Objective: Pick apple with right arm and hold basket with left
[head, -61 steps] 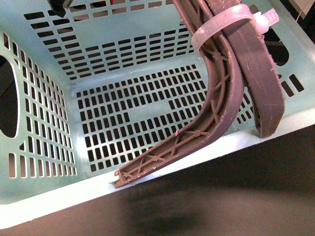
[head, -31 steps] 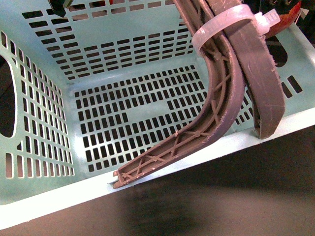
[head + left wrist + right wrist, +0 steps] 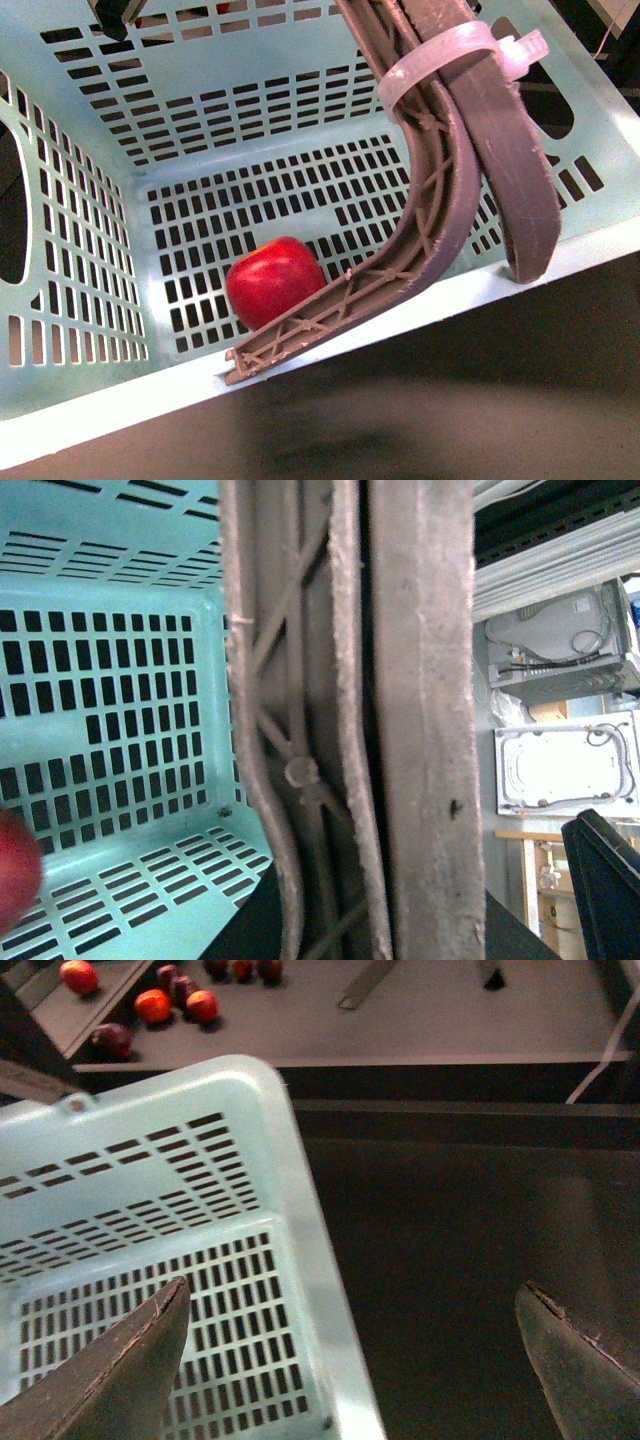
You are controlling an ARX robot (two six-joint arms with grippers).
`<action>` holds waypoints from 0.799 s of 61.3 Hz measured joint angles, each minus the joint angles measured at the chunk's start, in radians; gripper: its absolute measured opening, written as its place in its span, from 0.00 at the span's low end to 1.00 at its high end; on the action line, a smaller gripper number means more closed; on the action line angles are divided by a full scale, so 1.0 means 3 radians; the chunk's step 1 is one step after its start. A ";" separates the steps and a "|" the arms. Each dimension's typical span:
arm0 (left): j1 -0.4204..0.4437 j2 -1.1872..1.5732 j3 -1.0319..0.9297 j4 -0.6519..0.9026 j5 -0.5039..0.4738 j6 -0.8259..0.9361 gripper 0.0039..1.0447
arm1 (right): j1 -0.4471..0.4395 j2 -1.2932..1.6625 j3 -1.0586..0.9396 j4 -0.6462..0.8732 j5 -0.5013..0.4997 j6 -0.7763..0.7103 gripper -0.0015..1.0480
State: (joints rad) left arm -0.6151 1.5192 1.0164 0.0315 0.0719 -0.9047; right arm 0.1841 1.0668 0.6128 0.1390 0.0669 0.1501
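Basket (image 3: 110, 405): mint lattice crate on a dark table (image 3: 460, 1260), fills most of the front view.

Left gripper (image 3: 382, 322): comes in over the basket. The ribbed part of the basket's handle curves down inside and runs along the near wall, while the smooth part (image 3: 520, 200) ends on the near rim. In the left wrist view the fingers are apart, with the handle between them. Cannot tell whether the handle is pinched between them.

Right gripper (image 3: 352, 1288): jaws wide apart and holding nothing. One tip is above the basket floor, the other is outside over the table, and the basket's side rim is between them.

Apple (image 3: 275, 282): red, sits on the basket floor by the near wall. Its lower part is blocked by the ribbed handle, and it is only a red blur in the left wrist view.

Zip tie (image 3: 440, 60): white, wraps the basket's handle high up.

Fruits (image 3: 152, 1005): small red and dark pieces on a grey surface beyond the basket's far corner, well apart from it.
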 joint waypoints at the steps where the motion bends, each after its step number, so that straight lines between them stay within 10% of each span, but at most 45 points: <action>1: 0.0000 0.0000 0.0000 0.0000 0.0010 -0.0001 0.15 | -0.0023 -0.0024 -0.0011 -0.0005 0.0005 -0.0004 0.92; 16: -0.0010 0.0000 0.0000 0.0000 0.0023 -0.0006 0.15 | -0.0112 -0.0122 -0.0112 0.0164 0.0093 -0.0109 0.89; 26: -0.0006 0.0000 0.0000 0.0000 0.0015 -0.0013 0.15 | -0.0163 -0.0286 -0.0735 0.1428 0.0196 -0.0385 0.64; 49: -0.0006 0.0000 0.0000 0.0001 0.0018 -0.0009 0.15 | -0.0437 -0.0863 -0.1399 0.1555 -0.0141 -0.0479 0.07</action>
State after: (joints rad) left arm -0.6170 1.5192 1.0164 0.0319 0.0772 -0.9073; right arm 0.0528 0.8078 0.1932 0.6056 0.0246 0.0063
